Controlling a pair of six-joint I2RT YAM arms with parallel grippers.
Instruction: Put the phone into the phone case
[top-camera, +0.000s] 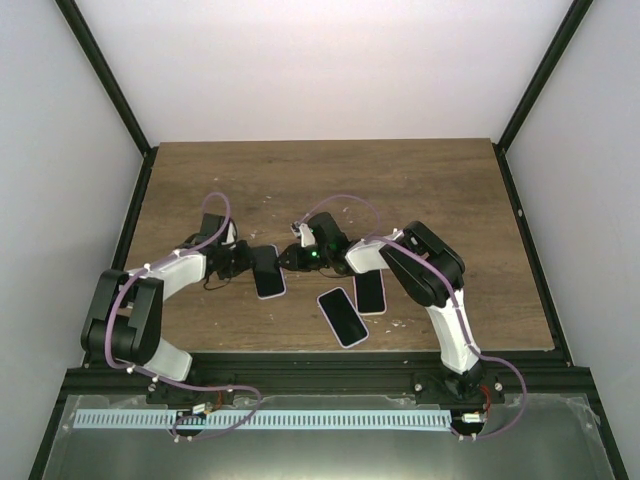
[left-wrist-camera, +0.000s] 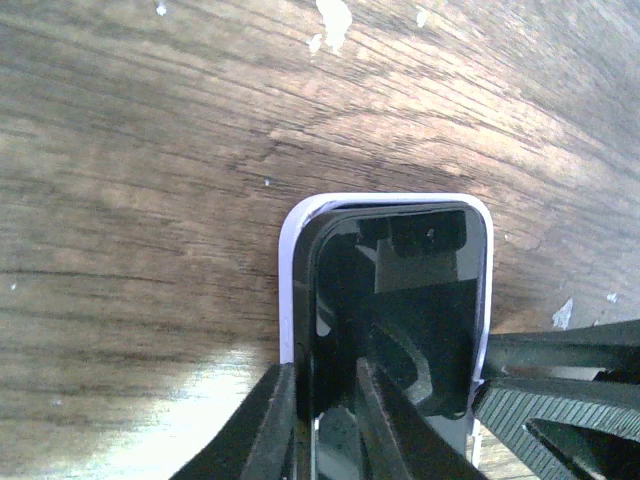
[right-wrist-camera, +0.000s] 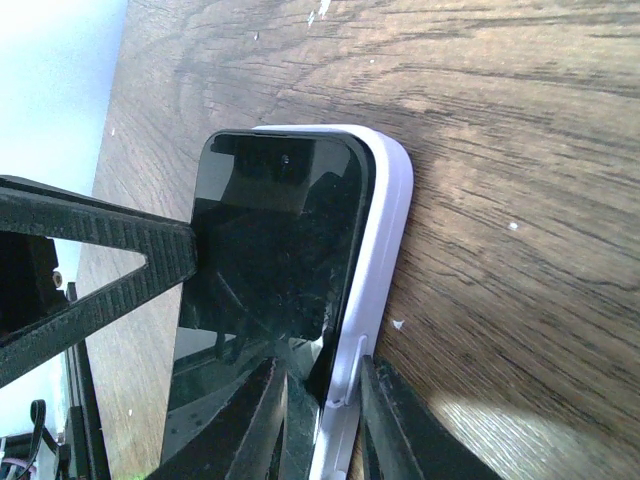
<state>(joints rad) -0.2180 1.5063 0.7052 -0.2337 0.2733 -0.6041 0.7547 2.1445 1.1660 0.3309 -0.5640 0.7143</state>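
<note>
Lilac plastic rims the dark phone (left-wrist-camera: 400, 290) along its top and left sides in the left wrist view, so the phone case (left-wrist-camera: 286, 270) is under it but not fully on. In the right wrist view the glass rides above the case wall along the right side, tilted rather than flush. The pair lies left of centre in the top view, on the wooden table (top-camera: 400, 190), between the two arms. The left claw (left-wrist-camera: 325, 385) is pinched onto one long edge, one finger outside the case and one on the glass. The right claw (right-wrist-camera: 322, 395) is clamped over the case wall on the opposite long edge in the same way. The step in hand looks like seating, with the phone lined up and half in. The next move probably calls for pressing the raised edge down while the other side is held firm, and for the fingers to clear the wall so it can snap over the glass. Room is tight: each claw's finger reaches into the other's view, close across the screen. Two other phones (top-camera: 343, 317) lie to the lower right, near the table's front edge, while open wood stretches toward the top of the frame.
</note>
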